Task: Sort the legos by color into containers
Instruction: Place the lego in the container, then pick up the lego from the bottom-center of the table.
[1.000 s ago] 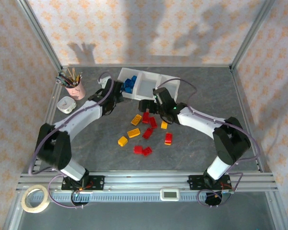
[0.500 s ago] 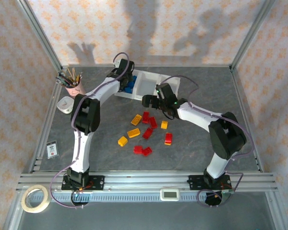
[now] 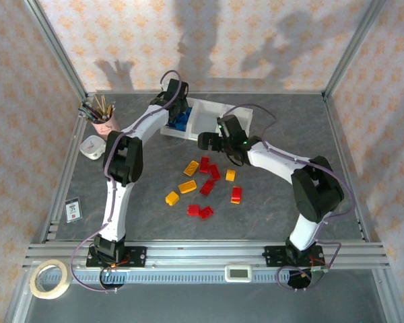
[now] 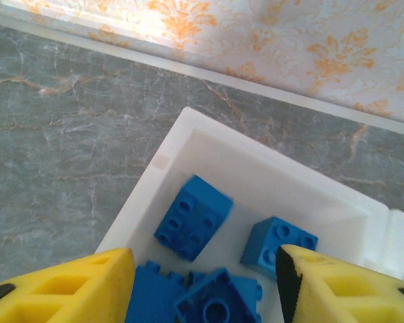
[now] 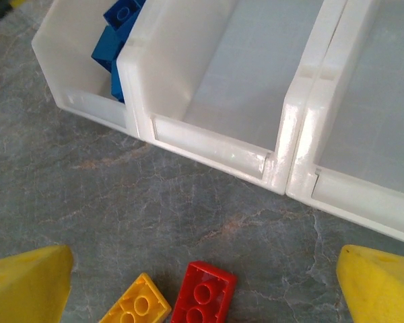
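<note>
Left gripper (image 4: 205, 286) swung from mid-table to the leftmost container (image 4: 145, 195), upper centre overhead; jaws parted above blue legos (image 4: 192, 217). Right gripper (image 5: 205, 289) spread wide over loose legos (image 5: 203, 301).

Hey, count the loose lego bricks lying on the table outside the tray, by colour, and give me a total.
Red bricks: 6
Yellow-orange bricks: 5
Blue bricks: 0 loose; those seen lie inside the tray
Total loose: 11
</note>
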Robot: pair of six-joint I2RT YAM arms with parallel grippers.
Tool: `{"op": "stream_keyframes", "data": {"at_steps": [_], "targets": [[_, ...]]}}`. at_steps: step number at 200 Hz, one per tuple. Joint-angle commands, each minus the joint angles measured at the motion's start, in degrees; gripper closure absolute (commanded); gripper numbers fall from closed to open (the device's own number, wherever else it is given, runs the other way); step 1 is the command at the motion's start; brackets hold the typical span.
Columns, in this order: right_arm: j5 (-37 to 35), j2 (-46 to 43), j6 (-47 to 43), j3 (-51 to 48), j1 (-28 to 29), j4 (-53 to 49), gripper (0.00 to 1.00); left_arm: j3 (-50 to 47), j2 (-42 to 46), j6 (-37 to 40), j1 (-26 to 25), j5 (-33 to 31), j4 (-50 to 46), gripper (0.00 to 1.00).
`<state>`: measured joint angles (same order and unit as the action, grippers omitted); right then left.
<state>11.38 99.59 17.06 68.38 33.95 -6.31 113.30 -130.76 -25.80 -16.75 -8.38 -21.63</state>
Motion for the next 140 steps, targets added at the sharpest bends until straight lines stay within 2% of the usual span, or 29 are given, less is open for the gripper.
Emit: {"op": "stream_keyframes", "data": {"at_steps": [1, 73, 112, 140], "targets": [[1.09, -2.79, -1.52, 1.06, 0.10, -2.84, 0.00, -6.52, 10.97, 0.22, 0.14, 3.42, 1.15, 0.39], [-1.37, -5.56, -3.31, -0.10, 5.60, -8.96, 0.00, -45.69, 44.42, -4.91, 0.06, 11.74, 10.59, 0.34], [-2.48, -4.23, -3.03, -0.09, 11.37, -11.01, 0.04, -61.99, 61.11, -7.43, 0.15, 11.00, 7.77, 0.28], [-4.60, -2.81, 2.26, 0.79, 16.96, -13.07, 0.08, -69.12, 71.52, -9.35, 0.19, 9.41, 3.50, 0.20]]}}
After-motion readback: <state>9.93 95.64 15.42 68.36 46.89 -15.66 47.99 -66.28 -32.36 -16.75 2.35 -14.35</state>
